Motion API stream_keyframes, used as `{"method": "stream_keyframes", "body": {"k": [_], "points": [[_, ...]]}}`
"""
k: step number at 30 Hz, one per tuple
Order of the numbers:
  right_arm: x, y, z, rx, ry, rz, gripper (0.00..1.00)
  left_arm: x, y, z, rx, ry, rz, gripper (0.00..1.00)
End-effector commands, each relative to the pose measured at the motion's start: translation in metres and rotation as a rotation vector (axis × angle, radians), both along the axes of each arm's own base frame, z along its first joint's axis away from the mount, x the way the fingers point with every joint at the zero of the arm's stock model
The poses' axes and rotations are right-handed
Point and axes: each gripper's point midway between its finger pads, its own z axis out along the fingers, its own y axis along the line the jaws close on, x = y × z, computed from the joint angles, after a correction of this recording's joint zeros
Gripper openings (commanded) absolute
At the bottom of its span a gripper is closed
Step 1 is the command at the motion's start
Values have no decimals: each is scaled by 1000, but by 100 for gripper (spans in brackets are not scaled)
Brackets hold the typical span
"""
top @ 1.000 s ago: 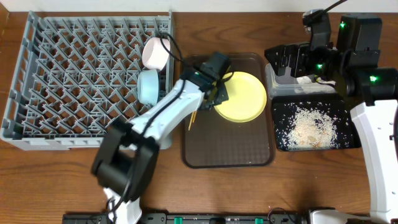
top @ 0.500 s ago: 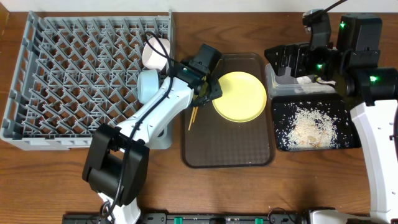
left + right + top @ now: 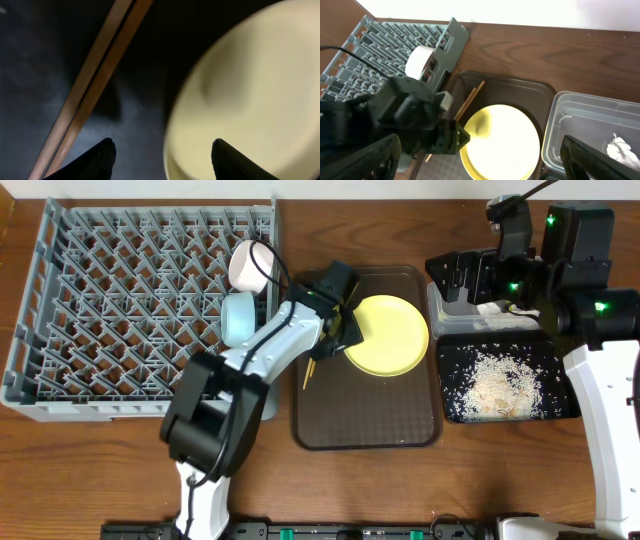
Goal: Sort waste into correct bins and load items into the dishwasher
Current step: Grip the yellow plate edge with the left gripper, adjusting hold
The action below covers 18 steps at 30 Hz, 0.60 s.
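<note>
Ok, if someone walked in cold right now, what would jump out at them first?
The yellow plate on the brown tray, centre table, with the left gripper open astride its left rim and chopsticks lying just beside. Next, the big grey rack at left, holding a white dish and blue bowl, and the black tray of rice at right.

Overhead view evenly lit, sharp, soft shadows on table (image 3: 120, 470), left wrist view dim, close-range blur on yellow plate (image 3: 250, 90) and chopsticks (image 3: 87, 85), right wrist background overexposed white.
</note>
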Motion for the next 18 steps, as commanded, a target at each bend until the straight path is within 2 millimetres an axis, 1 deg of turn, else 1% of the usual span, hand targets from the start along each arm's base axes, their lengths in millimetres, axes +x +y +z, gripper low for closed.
{"method": "stream_keyframes", "body": {"k": [1,9,13,14,15,17,18], "points": [[2,-2,4,3,-9,-6,99,-2,-4,-18,-3,26,-25,63],[2,-2,4,3,-9,-6,99,-8,-25,-43,6,22,-93,62],[2,-2,4,3,-9,-6,99,-13,-27,-66,21,58,-70,55],[2,-2,4,3,-9,-6,99,-15,-27,-71,22,71,-56,51],[2,-2,4,3,-9,-6,99,-15,-25,-74,24,82,-38,45],[2,-2,4,3,-9,-6,99,-13,-21,-74,24,84,-25,25],[2,-2,4,3,-9,-6,99,-12,-20,-74,24,83,-21,13]]}}
